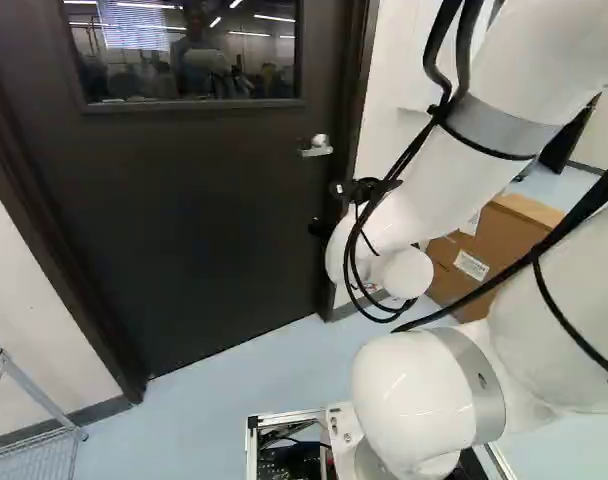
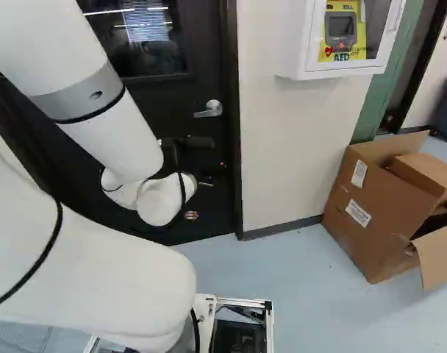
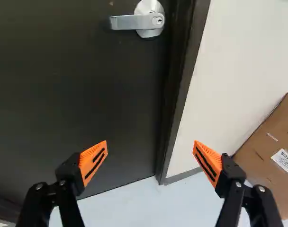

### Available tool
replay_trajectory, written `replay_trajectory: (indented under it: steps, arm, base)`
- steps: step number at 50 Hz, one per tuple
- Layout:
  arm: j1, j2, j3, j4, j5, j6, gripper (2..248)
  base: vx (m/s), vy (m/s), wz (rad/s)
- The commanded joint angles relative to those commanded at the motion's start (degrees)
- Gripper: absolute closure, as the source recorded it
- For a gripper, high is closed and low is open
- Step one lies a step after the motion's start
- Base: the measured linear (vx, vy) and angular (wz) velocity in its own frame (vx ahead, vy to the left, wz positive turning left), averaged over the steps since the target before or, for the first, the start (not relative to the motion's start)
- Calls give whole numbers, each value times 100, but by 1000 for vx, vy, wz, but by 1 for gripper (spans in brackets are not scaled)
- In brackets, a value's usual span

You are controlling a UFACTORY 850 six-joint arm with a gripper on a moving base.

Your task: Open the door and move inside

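Observation:
The dark door point(image 1: 204, 190) is closed in its frame, with a window in its upper part. Its silver lever handle point(image 1: 316, 146) also shows in the right base view, as a handle point(image 2: 209, 109) near the door's edge. My gripper point(image 1: 319, 208) is partly hidden behind the wrist in the left base view and is lower than the handle. In the wrist view the gripper point(image 3: 150, 158) stands wide open with nothing between its orange pads, and the lever handle point(image 3: 137, 21) lies ahead of it, well beyond the fingertips and not touched.
A white wall point(image 2: 282, 154) adjoins the door frame, with an AED cabinet point(image 2: 304, 44) mounted on it. Cardboard boxes point(image 2: 385, 206) stand on the floor by that wall. At the lower left of the left base view is a wire rack point(image 1: 34, 410), beside the door.

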Motion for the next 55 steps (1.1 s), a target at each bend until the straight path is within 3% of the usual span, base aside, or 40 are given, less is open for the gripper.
replay_trajectory:
  steps: [25,55]
  arm:
    - [0,-47,-40,0,0,0,3]
    - [67,-314,-540,0,0,0,3]
  base:
    - [5,6,-4]
    - [0,0,0]
